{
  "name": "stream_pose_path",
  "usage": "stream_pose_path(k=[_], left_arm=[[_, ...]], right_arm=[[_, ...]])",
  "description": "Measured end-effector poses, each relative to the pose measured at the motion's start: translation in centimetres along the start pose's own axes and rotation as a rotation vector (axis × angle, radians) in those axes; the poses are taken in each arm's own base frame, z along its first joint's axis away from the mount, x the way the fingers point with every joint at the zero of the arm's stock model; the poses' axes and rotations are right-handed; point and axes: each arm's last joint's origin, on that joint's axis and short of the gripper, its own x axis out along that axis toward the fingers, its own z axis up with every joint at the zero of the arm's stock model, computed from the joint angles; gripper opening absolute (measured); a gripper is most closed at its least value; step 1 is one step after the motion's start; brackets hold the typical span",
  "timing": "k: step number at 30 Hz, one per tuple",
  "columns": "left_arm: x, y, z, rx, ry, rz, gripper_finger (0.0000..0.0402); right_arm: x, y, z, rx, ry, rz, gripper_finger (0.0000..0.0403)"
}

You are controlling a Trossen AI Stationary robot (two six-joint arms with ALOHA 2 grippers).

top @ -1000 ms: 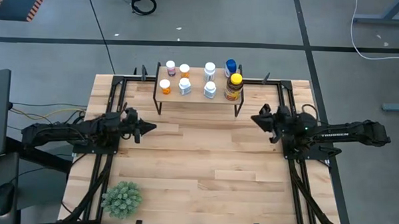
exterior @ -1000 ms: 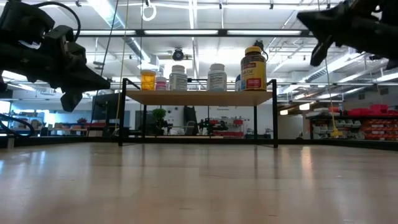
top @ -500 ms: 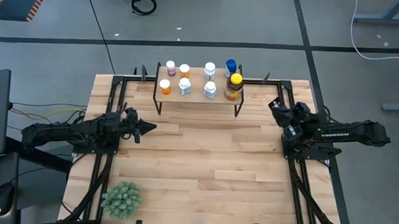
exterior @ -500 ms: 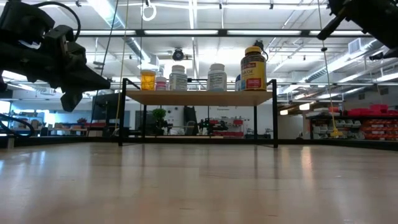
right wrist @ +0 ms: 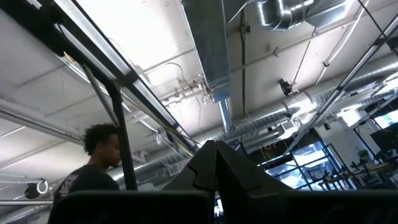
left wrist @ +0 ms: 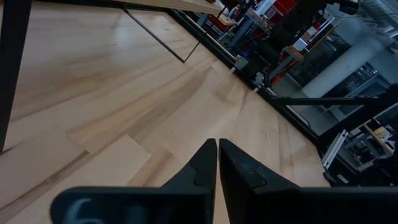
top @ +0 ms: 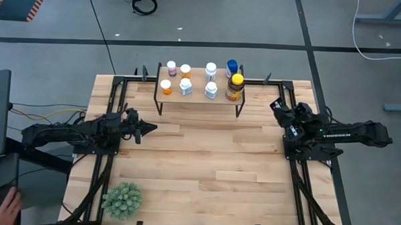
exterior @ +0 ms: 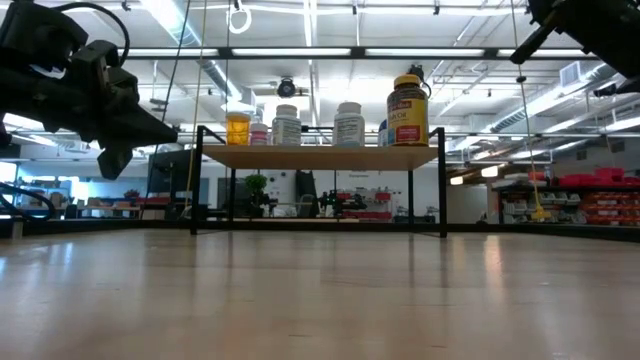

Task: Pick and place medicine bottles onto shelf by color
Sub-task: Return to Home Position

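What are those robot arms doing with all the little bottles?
Nothing is being held right now. The medicine bottles stand on the small shelf at the far edge of the table. Both arms sit at the sides, tools shut and empty: the left tool points across the table, the right tool tilts upward.

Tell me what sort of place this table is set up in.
Probably a robotics lab in an industrial hall: bare ducts under the ceiling, a concrete floor, and storage racks behind the wooden table, with the left gripper and right gripper above its sides.
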Motion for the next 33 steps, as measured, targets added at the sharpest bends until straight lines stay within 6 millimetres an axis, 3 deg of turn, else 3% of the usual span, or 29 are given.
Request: stream_pose_path(k=[33], left_arm=[[0.00,0.00,0.00,0.000,0.000,0.000,0.0024]], right_arm=[[0.02,0.00,0.01,0.000,0.000,0.000,0.0017]])
